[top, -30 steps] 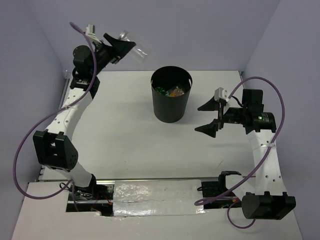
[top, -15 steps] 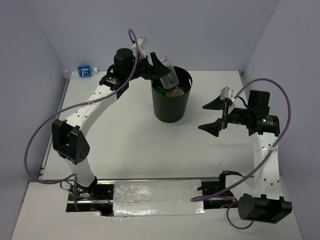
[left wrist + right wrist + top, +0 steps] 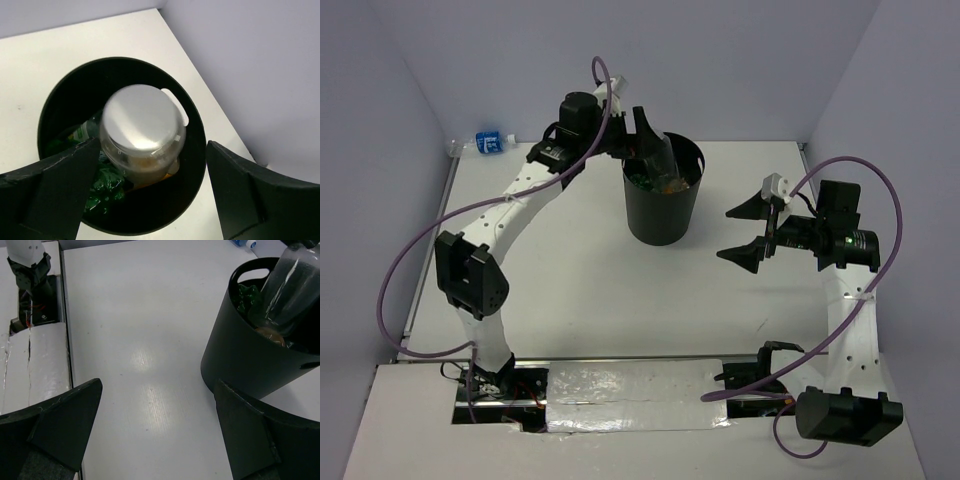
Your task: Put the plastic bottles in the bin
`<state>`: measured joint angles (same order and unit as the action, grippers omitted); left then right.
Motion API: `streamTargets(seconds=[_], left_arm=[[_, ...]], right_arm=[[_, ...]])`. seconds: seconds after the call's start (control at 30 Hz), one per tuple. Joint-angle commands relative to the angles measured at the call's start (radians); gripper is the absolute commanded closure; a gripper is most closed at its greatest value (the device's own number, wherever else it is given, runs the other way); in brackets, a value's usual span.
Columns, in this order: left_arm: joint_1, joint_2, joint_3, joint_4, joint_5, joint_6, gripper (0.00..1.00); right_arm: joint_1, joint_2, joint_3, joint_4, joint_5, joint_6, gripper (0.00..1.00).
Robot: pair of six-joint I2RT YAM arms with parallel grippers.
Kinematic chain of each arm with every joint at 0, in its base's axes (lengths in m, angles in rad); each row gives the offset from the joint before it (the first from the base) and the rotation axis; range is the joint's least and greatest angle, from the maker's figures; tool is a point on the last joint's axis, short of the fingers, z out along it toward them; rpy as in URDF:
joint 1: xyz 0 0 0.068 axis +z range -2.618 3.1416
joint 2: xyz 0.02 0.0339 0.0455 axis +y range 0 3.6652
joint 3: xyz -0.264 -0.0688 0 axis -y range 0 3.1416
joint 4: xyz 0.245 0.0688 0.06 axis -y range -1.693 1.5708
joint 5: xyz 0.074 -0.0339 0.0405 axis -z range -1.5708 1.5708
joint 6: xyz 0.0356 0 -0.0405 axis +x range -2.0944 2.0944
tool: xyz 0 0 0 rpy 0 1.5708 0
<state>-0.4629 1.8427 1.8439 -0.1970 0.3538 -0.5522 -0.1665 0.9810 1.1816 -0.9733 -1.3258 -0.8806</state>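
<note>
One clear bottle point(image 3: 142, 120) sits cap-up between your left gripper's point(image 3: 153, 144) spread jaws, base down inside bin point(image 3: 194, 170). Lift straight up, jaws wide. Right gripper point(image 3: 725, 235) apart, empty. Blue-label bottle point(image 3: 492, 142) at tabletop's point(image 3: 570, 260) far-left corner.

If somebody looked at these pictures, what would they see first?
Probably the tall black bin in the middle of the table, with a clear bottle poking out of its top between the fingers of the wide-open left claw. Next, the lone blue-labelled bottle lying far off in the back left corner.
</note>
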Motion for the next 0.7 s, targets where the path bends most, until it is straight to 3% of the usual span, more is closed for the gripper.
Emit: streamTargets(seconds=[0.0, 0.27, 0.47, 0.57, 0.67], left_arm=[[0.006, -0.066, 0.037, 0.004, -0.048, 0.064, 0.0], [0.197, -0.187, -0.089, 0.12, -0.01, -0.044, 0.01], [0.47, -0.231, -0.379, 0.416, -0.009, -0.334, 0.01], [0.614, -0.153, -0.486, 0.565, 0.017, -0.512, 0.01], [0.737, -0.012, -0.48, 0.611, 0.033, -0.728, 0.0]], right_arm=[[-0.005, 0.002, 0.015, -0.005, -0.033, -0.011, 0.0], [-0.005, -0.008, 0.003, 0.015, -0.026, -0.001, 0.0], [-0.007, -0.013, -0.017, 0.047, -0.023, 0.015, 0.0], [-0.008, -0.01, -0.031, 0.058, -0.019, 0.019, 0.0], [-0.008, 0.001, -0.037, 0.071, -0.016, 0.026, 0.0]])
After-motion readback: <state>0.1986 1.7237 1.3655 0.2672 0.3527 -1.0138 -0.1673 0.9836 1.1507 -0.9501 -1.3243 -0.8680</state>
